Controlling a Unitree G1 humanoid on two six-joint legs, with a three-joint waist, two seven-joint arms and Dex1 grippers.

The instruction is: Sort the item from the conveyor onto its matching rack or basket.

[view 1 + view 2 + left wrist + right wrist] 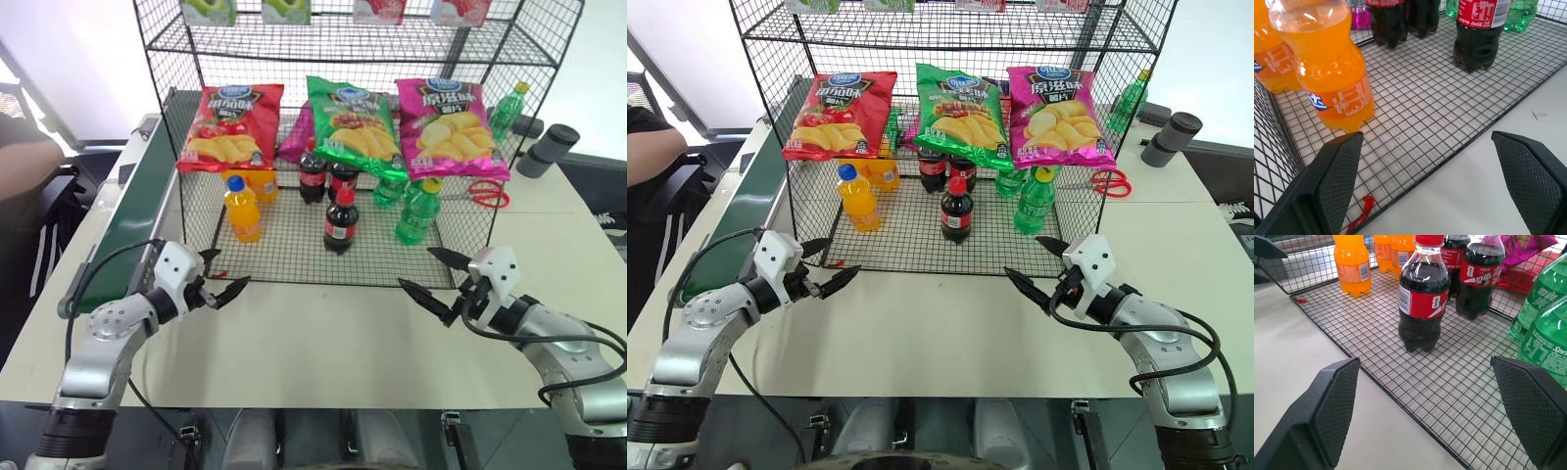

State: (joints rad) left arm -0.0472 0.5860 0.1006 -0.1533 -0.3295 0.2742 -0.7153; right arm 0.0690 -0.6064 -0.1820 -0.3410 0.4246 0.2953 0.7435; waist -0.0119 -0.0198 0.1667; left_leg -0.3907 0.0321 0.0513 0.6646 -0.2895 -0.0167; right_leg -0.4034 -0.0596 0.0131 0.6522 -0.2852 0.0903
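Both grippers hang spread and empty over the table (323, 333), the left gripper (217, 284) and right gripper (431, 277) just short of the rack's front edge. The tall black wire rack (294, 257) already holds a cola bottle (340, 221) upright near the front of its bottom tier, well apart from either claw, so the sort looks done or nearly so. The conveyor (132, 225) on the robot's left carries no visible bottle. Crisp bags (349, 122) hang across the front above the tier; an orange bottle (242, 208) and a green bottle (419, 211) flank the cola, leaving it ample room. Red scissors (484, 192) lie behind.
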